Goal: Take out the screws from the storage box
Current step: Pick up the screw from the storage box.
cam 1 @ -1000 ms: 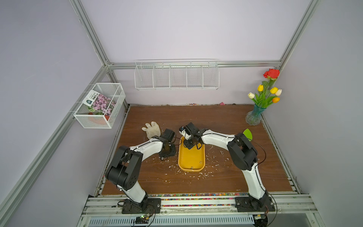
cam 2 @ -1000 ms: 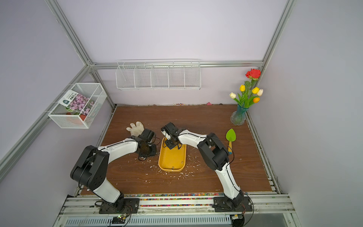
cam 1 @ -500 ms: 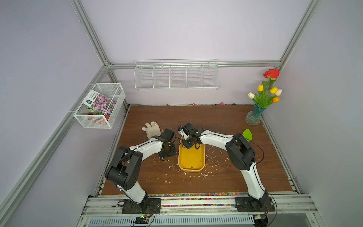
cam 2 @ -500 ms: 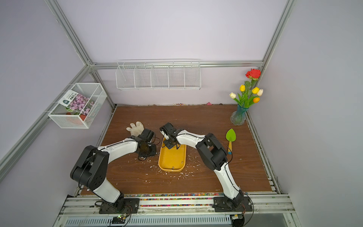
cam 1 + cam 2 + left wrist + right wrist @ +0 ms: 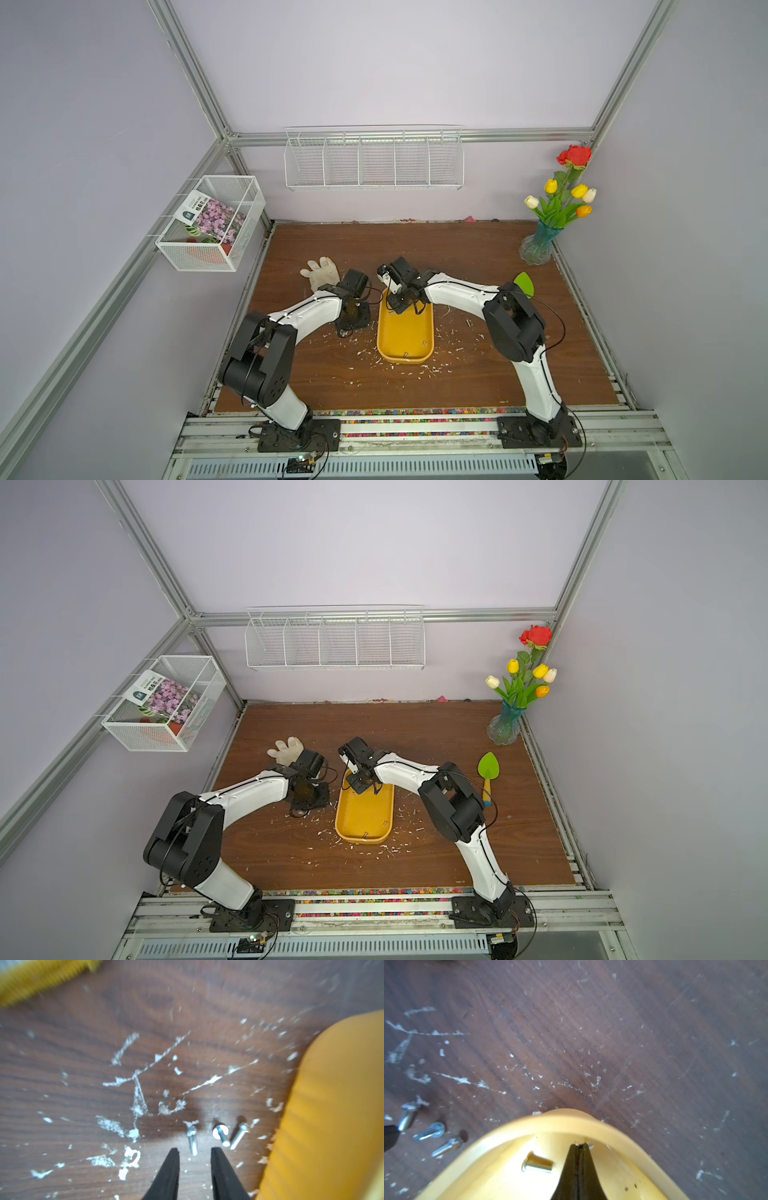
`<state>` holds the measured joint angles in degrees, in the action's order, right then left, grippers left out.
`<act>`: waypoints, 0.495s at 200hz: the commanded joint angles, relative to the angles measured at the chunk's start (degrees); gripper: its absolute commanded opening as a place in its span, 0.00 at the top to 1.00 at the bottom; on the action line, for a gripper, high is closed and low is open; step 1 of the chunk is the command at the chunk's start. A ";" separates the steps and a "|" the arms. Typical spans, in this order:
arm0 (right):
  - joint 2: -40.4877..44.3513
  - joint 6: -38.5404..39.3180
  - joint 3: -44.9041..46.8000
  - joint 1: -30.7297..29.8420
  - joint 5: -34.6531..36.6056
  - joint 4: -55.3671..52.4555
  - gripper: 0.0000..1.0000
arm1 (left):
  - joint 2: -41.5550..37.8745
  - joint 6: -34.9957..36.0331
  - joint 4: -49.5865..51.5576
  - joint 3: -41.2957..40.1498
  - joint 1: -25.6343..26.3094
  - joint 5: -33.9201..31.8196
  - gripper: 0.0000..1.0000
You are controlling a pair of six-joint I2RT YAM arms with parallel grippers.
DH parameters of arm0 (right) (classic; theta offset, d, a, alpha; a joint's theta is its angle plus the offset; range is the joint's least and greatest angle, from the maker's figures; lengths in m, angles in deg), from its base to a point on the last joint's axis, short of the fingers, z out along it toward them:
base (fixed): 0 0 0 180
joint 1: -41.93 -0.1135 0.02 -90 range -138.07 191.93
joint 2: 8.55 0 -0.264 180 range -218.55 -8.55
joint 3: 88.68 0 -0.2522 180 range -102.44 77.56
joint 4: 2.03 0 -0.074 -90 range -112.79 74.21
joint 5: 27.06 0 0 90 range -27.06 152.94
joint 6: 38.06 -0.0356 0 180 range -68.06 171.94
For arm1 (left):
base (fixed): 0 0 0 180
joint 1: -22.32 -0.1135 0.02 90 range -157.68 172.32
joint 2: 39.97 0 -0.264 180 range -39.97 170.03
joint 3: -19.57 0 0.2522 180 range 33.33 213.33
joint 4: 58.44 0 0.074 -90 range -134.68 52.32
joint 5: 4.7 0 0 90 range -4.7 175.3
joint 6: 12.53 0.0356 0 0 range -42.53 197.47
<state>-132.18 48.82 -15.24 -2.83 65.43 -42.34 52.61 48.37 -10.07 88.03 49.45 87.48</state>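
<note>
Right gripper (image 5: 580,1145) closed inside the storage box (image 5: 405,332); left gripper (image 5: 195,1148) open over loose screws (image 5: 222,1135) on the table (image 5: 457,257).

The yellow-orange box lies near the table's middle, its long sides running front to back. The right gripper's jaws are pressed together at the box's far end, and a bit of screw shows just beside their tips; whether it is pinched cannot be told. Another screw (image 5: 537,1164) lies flat on the box floor near them, and both top views show two more (image 5: 423,343) (image 5: 385,823) towards the near end. Three screws lie on the wood just beside the box's far left corner. The left gripper's jaws stand apart there, gripping nothing, one screw's end reaching between their tips. White shreds (image 5: 138,1108) litter the table around them.
</note>
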 commanded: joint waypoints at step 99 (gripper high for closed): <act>22.71 -3.54 11.09 4.07 -10.04 -4.33 1.00 | -8.72 2.14 -2.37 3.61 0.38 4.84 0.68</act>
<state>-117.16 47.23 -7.00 -0.71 56.81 -43.58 46.81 48.52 -10.15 88.90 49.32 88.77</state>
